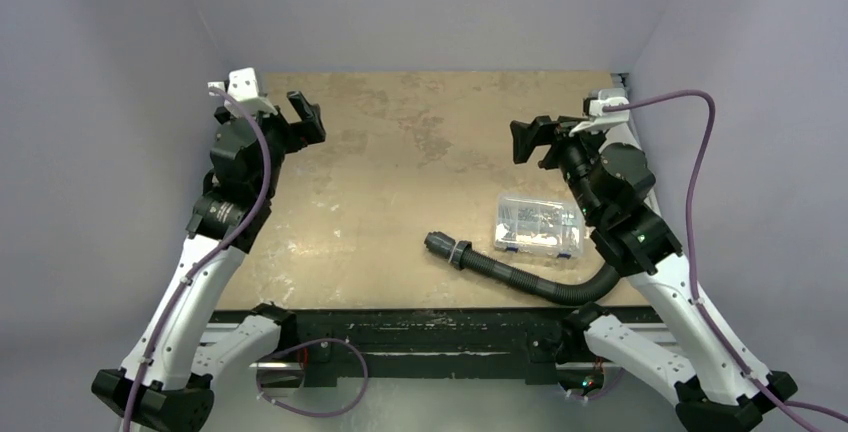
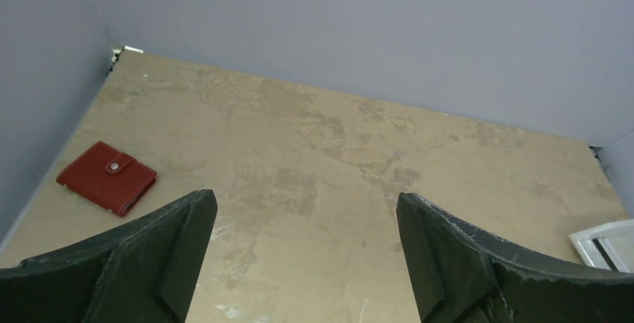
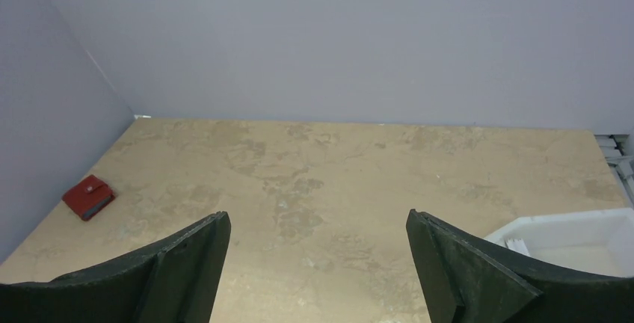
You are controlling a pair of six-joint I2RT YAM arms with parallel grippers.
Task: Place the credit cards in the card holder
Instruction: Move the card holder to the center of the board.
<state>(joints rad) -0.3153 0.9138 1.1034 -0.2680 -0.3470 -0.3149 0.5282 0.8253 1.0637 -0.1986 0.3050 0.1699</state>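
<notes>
Left wrist view: one red card holder (image 2: 107,177) is lying closed on the counter (image 2: 336,158), beside the left wall. Left end effector (image 2: 306,205) and right end effector (image 3: 318,222) are both hovering, fingers apart, gripping nothing. One white tray (image 3: 568,235) is sitting far right. Credit cards: cannot tell where.

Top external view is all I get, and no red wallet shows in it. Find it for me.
Observer: The left wrist view shows the red wallet lying flat on the table, close to the wall at the left of that view.
Operator: Tell me whether it's open.
Observer: It's closed, with its tab snapped over the front.
Operator: Now find the cards.
Observer: No card is clearly visible. The right wrist view shows a white tray at its right edge, with a pale object inside that is too small to identify.
</notes>
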